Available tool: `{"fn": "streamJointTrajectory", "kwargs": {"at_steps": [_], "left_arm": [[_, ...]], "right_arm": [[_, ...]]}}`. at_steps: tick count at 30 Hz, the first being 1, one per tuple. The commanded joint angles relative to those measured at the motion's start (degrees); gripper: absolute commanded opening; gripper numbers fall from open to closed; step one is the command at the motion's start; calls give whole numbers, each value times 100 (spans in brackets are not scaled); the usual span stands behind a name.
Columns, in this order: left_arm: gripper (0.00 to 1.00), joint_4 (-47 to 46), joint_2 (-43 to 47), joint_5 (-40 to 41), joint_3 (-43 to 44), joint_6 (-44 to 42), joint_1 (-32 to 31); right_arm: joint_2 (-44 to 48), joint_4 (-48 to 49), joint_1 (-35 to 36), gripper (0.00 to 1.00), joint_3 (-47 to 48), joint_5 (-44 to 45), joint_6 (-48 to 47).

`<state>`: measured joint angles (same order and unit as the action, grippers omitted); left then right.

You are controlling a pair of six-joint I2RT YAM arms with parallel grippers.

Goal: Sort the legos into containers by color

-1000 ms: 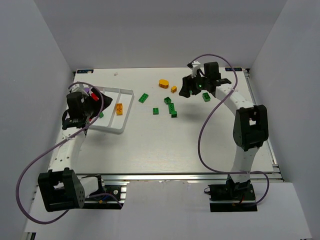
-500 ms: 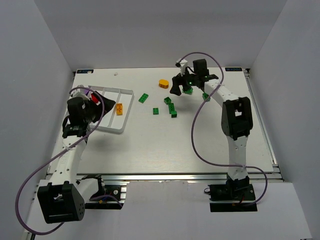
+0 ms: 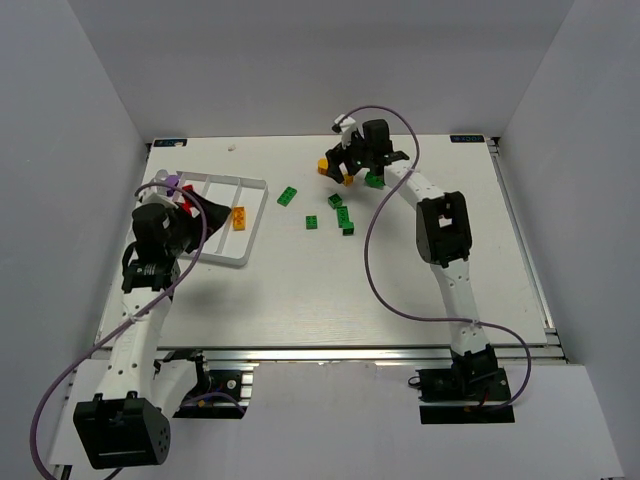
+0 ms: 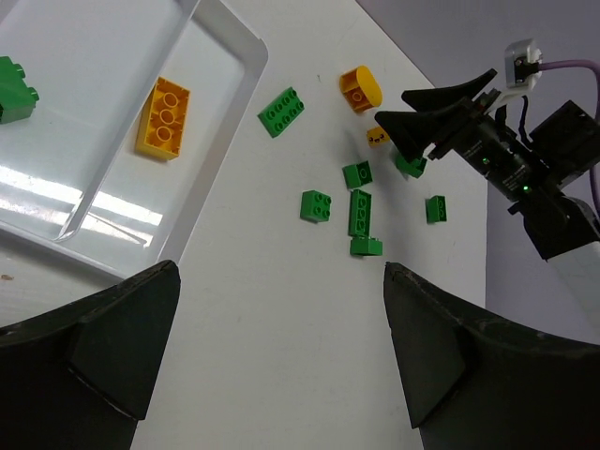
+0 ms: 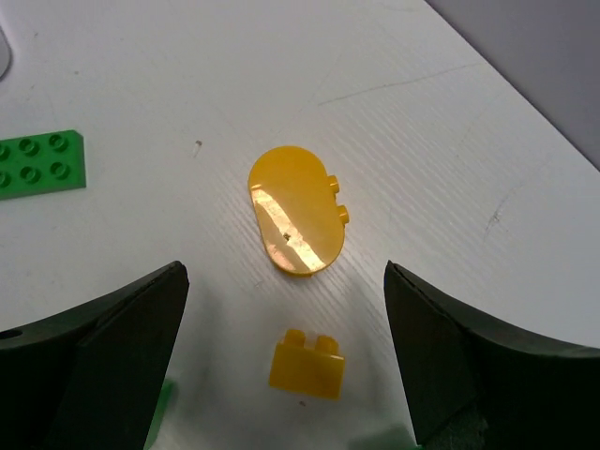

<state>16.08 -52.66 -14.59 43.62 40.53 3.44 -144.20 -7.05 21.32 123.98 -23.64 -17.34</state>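
My right gripper [image 3: 338,170] hangs open low over the far middle of the table. Between its jaws lies a small orange brick [image 5: 306,366], just short of a rounded orange piece [image 5: 295,220]; neither is held. Several green legos [image 3: 345,215] lie scattered on the table nearby, one a flat green plate [image 5: 37,164]. The white tray [image 3: 255,186] sits at the far left with an orange brick [image 4: 164,117], a green brick [image 4: 14,89] and red and purple pieces [image 3: 185,195] in its compartments. My left gripper [image 3: 200,208] hovers over the tray, open and empty.
White walls enclose the table on the left, back and right. The right arm [image 3: 440,225] stretches from the near right towards the far middle, with purple cables looping beside both arms. A green brick [image 4: 435,208] lies by the right arm's forearm.
The right gripper has swung left, from above the green bricks to over the two orange pieces, its jaws widening. The left arm has drawn back slightly towards the near edge.
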Motion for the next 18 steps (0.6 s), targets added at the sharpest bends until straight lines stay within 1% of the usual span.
{"fn": "streamJointTrajectory", "kwargs": {"at_steps": [1, 3, 7, 10, 18], "left_arm": [[98, 133, 247, 141, -64, 130, -37], [98, 106, 344, 167, -125, 217, -28], [98, 80, 450, 132, -204, 367, -37], [98, 132, 503, 123, -161, 420, -54], [98, 396, 591, 114, 50, 490, -63]], "right_arm": [[-178, 476, 74, 89, 398, 412, 152], [-301, 634, 100, 89, 442, 387, 152], [-591, 635, 171, 88, 776, 360, 47], [-697, 906, 206, 86, 785, 369, 29], [-908, 1056, 232, 79, 768, 386, 12]]}}
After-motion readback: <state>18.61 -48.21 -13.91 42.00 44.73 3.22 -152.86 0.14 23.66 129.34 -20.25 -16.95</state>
